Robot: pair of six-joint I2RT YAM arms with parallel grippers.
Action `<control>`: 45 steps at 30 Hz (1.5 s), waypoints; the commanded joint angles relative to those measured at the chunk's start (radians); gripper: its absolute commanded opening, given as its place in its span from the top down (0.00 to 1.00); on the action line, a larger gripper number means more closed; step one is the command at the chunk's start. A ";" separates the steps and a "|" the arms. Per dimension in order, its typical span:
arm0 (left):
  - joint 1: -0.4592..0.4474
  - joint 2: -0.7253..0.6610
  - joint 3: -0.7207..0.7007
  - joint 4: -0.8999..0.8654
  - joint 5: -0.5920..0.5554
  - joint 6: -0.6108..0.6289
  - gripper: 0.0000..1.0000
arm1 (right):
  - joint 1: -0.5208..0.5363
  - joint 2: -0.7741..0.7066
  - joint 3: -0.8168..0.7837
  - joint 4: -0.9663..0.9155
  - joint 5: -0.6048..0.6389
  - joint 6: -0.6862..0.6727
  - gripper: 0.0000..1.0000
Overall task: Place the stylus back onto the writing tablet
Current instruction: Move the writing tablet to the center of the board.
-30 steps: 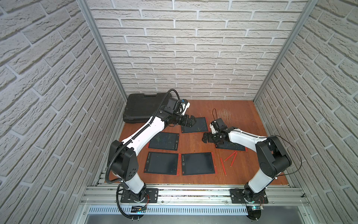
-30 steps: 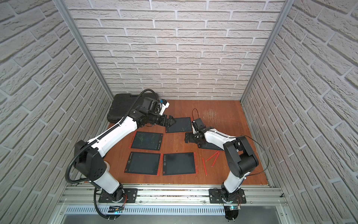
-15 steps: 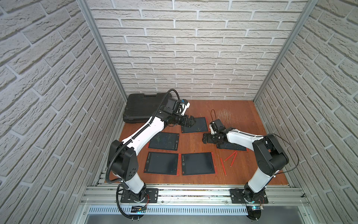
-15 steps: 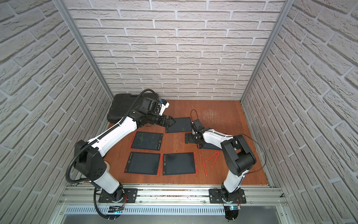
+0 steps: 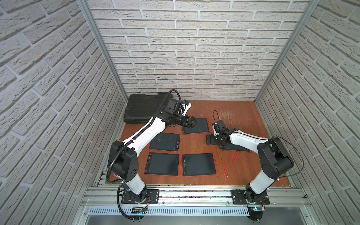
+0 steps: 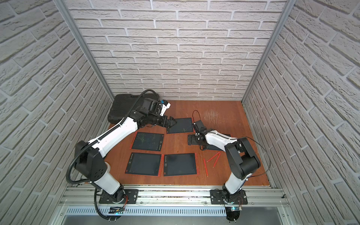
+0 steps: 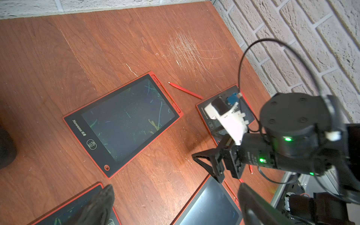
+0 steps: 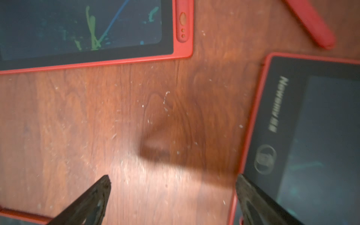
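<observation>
Wood tabletop (image 5: 241, 118) is showing left gripper (image 5: 192, 123) and right gripper (image 8: 173, 178) both hanging wide open and empty, with a red stylus (image 7: 185, 90) lying on bare wood just beside the scribbled writing tablet (image 7: 124, 120).

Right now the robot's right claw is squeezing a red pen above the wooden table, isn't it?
Not quite. The right gripper is above the wooden table, but it is open and holds nothing. The right wrist view shows only bare wood between its fingers. A red stylus lies loose on the table.
</observation>
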 commanded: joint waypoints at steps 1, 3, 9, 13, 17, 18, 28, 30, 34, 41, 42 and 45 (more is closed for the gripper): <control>-0.005 -0.036 -0.013 0.035 0.009 0.022 0.02 | 0.006 -0.089 -0.019 -0.055 0.073 0.060 0.01; -0.012 -0.036 -0.015 0.035 0.008 0.025 0.02 | 0.004 -0.117 -0.035 -0.077 0.107 0.083 0.01; -0.031 -0.033 -0.012 0.029 0.009 0.025 0.02 | -0.010 -0.205 -0.099 -0.157 0.166 0.124 0.01; -0.044 -0.036 -0.010 0.021 0.003 0.029 0.02 | -0.019 -0.257 -0.150 -0.210 0.216 0.142 0.06; -0.049 -0.038 -0.007 0.013 -0.007 0.032 0.02 | -0.051 -0.301 -0.199 -0.232 0.235 0.155 0.10; -0.050 -0.041 -0.007 0.013 -0.007 0.031 0.02 | -0.066 -0.306 -0.206 -0.237 0.235 0.155 0.11; -0.061 -0.051 -0.010 0.010 -0.021 0.035 0.02 | -0.189 -0.288 -0.256 -0.214 0.209 0.118 0.17; -0.064 -0.051 -0.010 0.009 -0.025 0.037 0.02 | -0.208 -0.286 -0.263 -0.197 0.195 0.110 0.17; -0.068 -0.050 -0.010 0.009 -0.026 0.037 0.02 | -0.232 -0.266 -0.264 -0.178 0.161 0.090 0.18; -0.072 -0.047 -0.009 0.002 -0.036 0.042 0.02 | -0.257 -0.242 -0.263 -0.186 0.141 0.087 0.21; -0.072 -0.047 -0.009 0.003 -0.036 0.044 0.02 | -0.263 -0.233 -0.259 -0.186 0.137 0.087 0.23; -0.075 -0.045 -0.007 -0.002 -0.042 0.046 0.02 | -0.275 -0.197 -0.239 -0.190 0.118 0.079 0.27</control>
